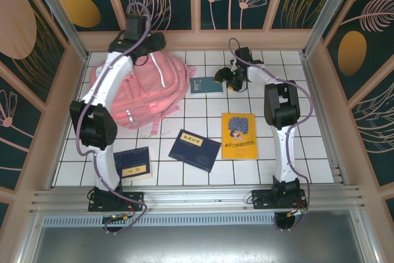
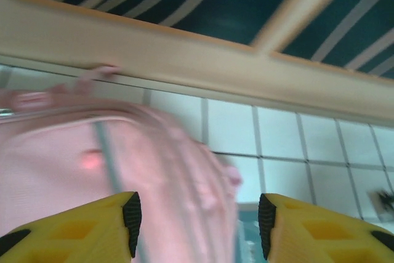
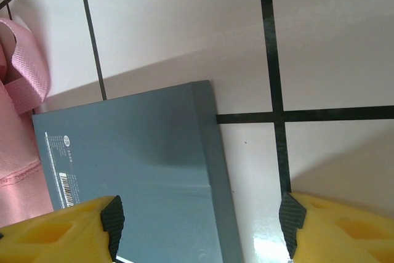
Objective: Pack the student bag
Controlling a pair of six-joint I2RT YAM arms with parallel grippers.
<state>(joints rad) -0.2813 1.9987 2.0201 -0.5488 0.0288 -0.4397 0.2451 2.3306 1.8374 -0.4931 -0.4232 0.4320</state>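
The backpack (image 1: 144,87) is lying at the table's (image 1: 265,170) far left, the left pincer (image 2: 200,223) being held open over its top. A grey-blue book (image 3: 135,164) beside it is being straddled at its edge by the open right pincer (image 3: 200,226); closing on it seems next.

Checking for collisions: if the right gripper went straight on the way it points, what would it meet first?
Probably the grey-blue book, lying flat on the tiled table: the open right gripper straddles its short edge. How far off it is, I cannot tell.
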